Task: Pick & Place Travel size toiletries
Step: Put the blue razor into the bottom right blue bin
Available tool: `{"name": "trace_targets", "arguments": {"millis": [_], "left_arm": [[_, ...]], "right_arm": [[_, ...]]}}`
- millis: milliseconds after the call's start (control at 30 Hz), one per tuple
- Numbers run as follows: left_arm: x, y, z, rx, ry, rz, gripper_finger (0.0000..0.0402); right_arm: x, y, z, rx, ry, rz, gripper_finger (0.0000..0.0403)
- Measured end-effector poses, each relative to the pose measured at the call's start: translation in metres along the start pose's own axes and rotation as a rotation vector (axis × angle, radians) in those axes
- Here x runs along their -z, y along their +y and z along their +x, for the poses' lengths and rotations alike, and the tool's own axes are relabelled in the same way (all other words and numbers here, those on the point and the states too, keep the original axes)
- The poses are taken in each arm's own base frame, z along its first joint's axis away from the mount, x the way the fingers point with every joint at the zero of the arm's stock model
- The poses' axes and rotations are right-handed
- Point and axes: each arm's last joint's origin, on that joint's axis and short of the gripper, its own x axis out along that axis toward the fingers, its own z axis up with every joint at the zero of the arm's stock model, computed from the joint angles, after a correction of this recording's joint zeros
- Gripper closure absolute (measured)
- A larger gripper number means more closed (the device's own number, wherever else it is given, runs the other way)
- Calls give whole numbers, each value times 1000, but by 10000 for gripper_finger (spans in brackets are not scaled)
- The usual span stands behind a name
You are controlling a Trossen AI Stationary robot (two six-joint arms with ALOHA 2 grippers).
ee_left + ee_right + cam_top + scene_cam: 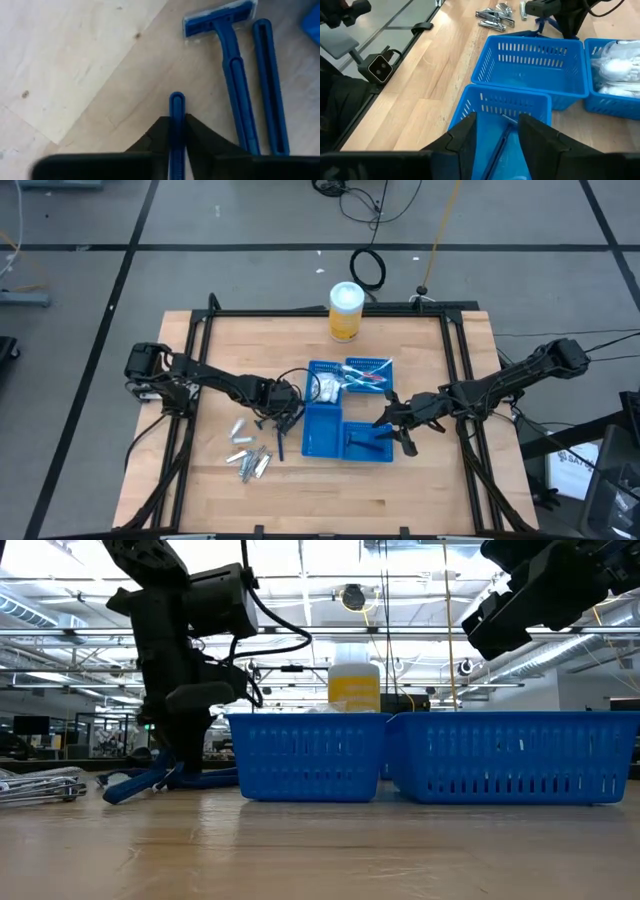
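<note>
My left gripper (pixel 283 420) points down at the table just left of the blue trays and is shut on a dark blue razor-like stick (pixel 176 107). A blue razor (pixel 235 75) and another blue stick (pixel 267 75) lie flat on the wood beside it. Several silvery nail clippers (pixel 250 455) lie nearer the table's front left. White packets (pixel 330 387) fill the far tray. My right gripper (pixel 497 130) hovers open over the near right tray (pixel 368 442), where a thin dark stick (pixel 495 150) lies. My left gripper pinches the blue stick's shaft (pixel 176 125) between its two fingers, which come from above and point down. The stick runs along the gap between the fingers, and its rounded free end (pixel 176 97) pokes out ahead of them. It lies low against the wooden table.
A tall yellow canister with a white lid (pixel 346 310) stands at the table's far edge. The blue mesh trays (pixel 310 755) sit at mid-table between the two arms. A black frame (pixel 330 312) runs around the tabletop. Bare wood (pixel 330 500) spreads along the near edge.
</note>
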Motion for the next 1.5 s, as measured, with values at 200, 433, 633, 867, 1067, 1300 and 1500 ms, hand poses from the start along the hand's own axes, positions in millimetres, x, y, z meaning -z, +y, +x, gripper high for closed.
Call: {"name": "trace_targets", "arguments": {"millis": [200, 433, 633, 867, 1067, 1300, 1500], "left_arm": [[1, 11, -5, -90, 3, 1, 380], [-1, 16, -48, -81, -226, 16, 388], [-4, 11, -102, 15, -583, 76, 394], [-20, -17, -149, 169, -1066, 296, 391], [-36, -39, -142, 223, -1232, 495, 388], [-49, -65, -114, 349, -1360, 630, 394], [-52, -70, -107, 388, -1389, 638, 384]], "right_arm": [[0, 0, 0, 0, 0, -10, 273], [0, 0, 0, 5, -3, -12, 273], [-1, 0, 0, 15, -10, -36, 273], [-11, -6, 1, 264, -135, -110, 273], [-26, -12, 10, 267, -300, -137, 273], [-27, -28, 34, 315, -388, -114, 273], [-26, -33, 49, 288, -465, -94, 256]]}}
